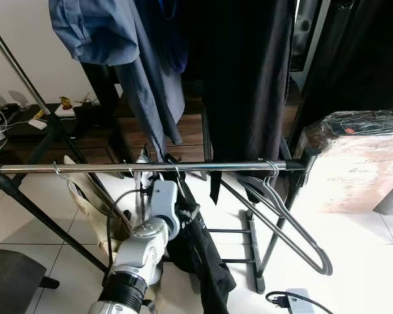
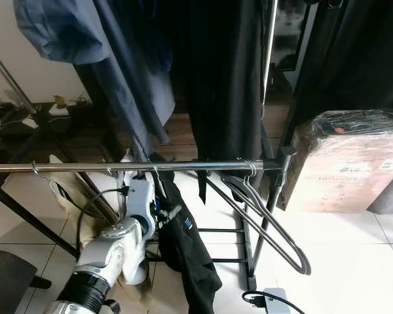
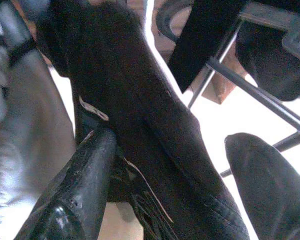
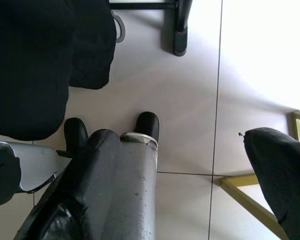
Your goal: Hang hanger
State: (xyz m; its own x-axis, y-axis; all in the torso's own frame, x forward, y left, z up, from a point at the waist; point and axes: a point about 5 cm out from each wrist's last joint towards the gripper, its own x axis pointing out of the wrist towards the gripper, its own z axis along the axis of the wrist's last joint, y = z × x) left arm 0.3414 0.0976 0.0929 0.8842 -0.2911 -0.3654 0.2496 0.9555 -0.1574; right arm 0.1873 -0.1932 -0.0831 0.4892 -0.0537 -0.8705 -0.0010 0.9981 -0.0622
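A shiny metal rail [image 1: 183, 167] is seen going across a clothes rack, and a black garment [image 1: 200, 248] is hung from it by a thin wire hook. The left gripper [image 3: 165, 185] is held up just under the rail, right by that black garment — its two fingers [image 3: 85, 185] are spread apart, with the dark cloth lying between them. Near the rail's right end, some empty grey hangers [image 1: 295, 229] are hung together. A box wrapped in plastic [image 1: 357, 160] is placed on the floor beside the rack. The right gripper [image 4: 190, 185] is pointed down at the white tiled floor [image 4: 190, 100] — its fingers are spread wide with nothing held.
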